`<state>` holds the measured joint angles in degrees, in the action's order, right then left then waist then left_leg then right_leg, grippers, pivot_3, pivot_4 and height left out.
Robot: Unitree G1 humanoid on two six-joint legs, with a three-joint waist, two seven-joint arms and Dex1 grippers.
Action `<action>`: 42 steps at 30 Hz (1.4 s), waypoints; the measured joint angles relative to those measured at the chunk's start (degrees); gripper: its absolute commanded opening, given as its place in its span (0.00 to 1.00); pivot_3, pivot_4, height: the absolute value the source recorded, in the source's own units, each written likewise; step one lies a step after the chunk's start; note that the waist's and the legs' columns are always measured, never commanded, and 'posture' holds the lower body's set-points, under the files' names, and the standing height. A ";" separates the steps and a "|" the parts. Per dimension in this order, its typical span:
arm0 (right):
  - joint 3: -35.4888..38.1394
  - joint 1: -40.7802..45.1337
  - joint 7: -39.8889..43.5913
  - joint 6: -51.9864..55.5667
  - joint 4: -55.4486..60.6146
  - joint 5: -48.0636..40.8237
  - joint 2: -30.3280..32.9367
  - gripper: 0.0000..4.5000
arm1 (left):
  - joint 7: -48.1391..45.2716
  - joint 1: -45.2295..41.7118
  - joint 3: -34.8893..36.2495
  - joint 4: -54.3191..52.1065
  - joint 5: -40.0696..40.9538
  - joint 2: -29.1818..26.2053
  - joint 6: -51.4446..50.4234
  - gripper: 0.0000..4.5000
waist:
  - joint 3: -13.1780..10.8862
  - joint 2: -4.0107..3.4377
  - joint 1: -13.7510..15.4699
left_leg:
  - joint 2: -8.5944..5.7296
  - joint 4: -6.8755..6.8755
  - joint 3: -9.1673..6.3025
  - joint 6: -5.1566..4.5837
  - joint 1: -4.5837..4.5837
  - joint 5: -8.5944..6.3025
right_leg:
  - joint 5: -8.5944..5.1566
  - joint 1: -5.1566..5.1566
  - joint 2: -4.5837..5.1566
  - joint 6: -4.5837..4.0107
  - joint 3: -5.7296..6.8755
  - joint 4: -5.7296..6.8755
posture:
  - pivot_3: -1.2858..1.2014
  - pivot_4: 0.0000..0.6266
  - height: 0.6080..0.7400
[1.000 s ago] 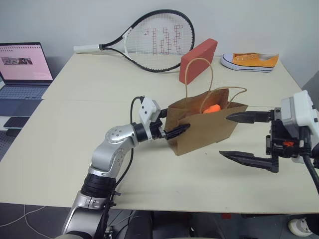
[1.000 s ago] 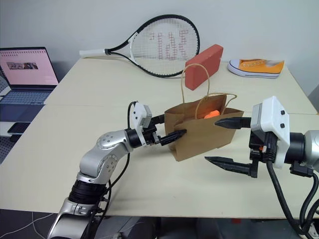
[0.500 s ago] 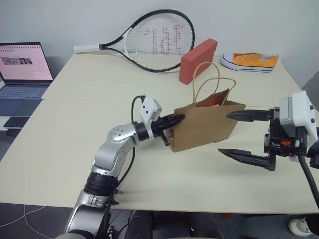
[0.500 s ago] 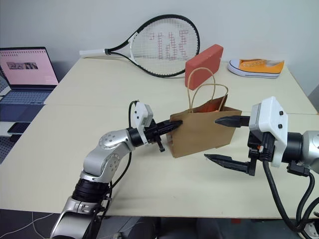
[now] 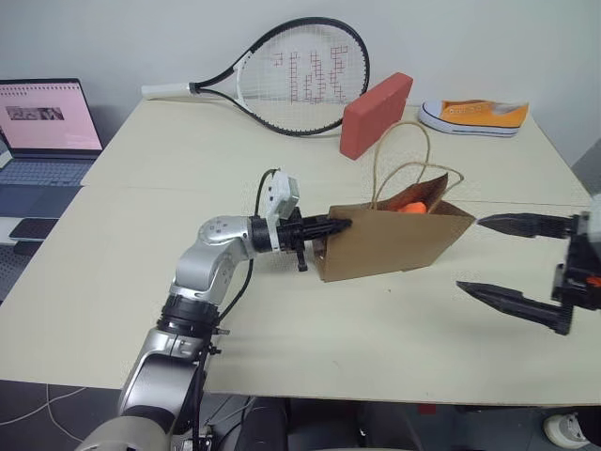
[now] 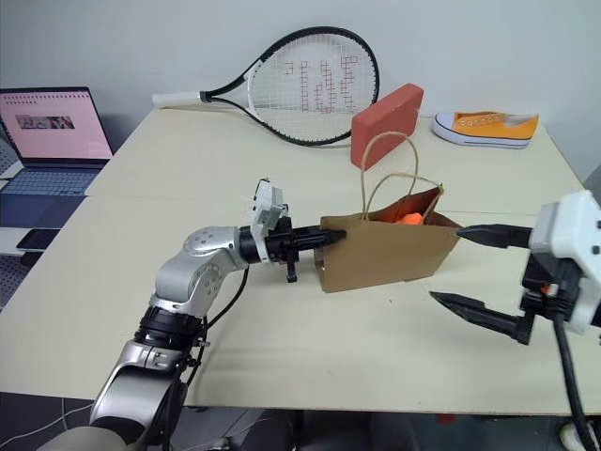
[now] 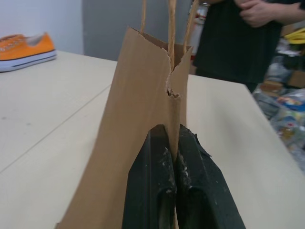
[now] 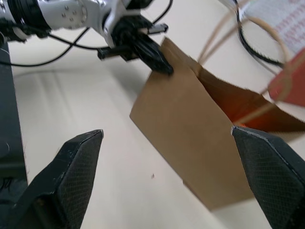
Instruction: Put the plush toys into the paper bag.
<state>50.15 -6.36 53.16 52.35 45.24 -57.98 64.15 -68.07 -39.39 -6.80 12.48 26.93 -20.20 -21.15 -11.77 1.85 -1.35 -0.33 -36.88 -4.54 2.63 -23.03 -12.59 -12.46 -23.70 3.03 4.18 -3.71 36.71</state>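
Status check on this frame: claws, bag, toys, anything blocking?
Left claw shut on bag edge. Right claw open, clear of bag. Orange toy inside; white toy not seen. Nothing blocking.

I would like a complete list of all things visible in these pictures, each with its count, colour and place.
paper bag: one, brown, upright at the table's middle, handles up.
plush toy: one seen, orange, inside the bag.
brick-shaped block: one, red, behind the bag.
tennis racket: one, black and white, at the table's far side.
sneaker: one, orange and white, far right corner.
laptop: one, open, pink screen, on the left beside the table.
table: one, cream.
person: one, dark clothes, standing beyond the table.
left pincer: black, shut on the bag's left edge.
right pincer: black, open, to the right of the bag, apart from it.
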 measured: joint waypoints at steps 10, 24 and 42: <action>10.05 -6.63 3.07 2.79 0.41 0.33 -0.48 1.00 | -8.18 -5.98 0.41 6.75 1.74 -0.95 -4.15 0.01 | -0.01 0.02 -0.29 | 0.02 -0.02 0.02 0.00 0.02 0.00 | -0.02 0.00 0.00 -0.03 0.00 -0.03 | 0.52 0.24 1.00; 7.12 -6.39 2.95 0.88 0.44 0.95 -0.50 1.00 | -7.82 -6.41 -0.51 12.42 -4.42 -0.60 3.26 0.10 | -0.02 0.04 -0.19 | 0.01 0.03 0.00 0.01 0.01 -0.01 | -0.02 0.01 0.00 -0.02 0.00 -0.06 | 0.52 0.24 1.00; -5.35 -0.96 3.66 -7.53 -7.97 10.02 1.34 1.00 | -6.88 -2.69 0.21 11.14 -12.35 -11.45 10.66 0.99 | -0.03 0.05 -0.39 | 0.04 0.27 0.00 -0.01 -0.02 -0.02 | 0.03 0.02 0.01 0.05 0.01 -0.39 | 0.52 0.24 1.00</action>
<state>44.80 -7.32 56.82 44.82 37.27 -47.96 65.49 -74.95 -42.08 -6.59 23.62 14.58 -31.65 -10.49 -11.80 1.90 -1.74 -0.29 -36.61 -4.54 2.62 -23.04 -12.61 -12.43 -23.68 3.04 4.23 -3.70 36.31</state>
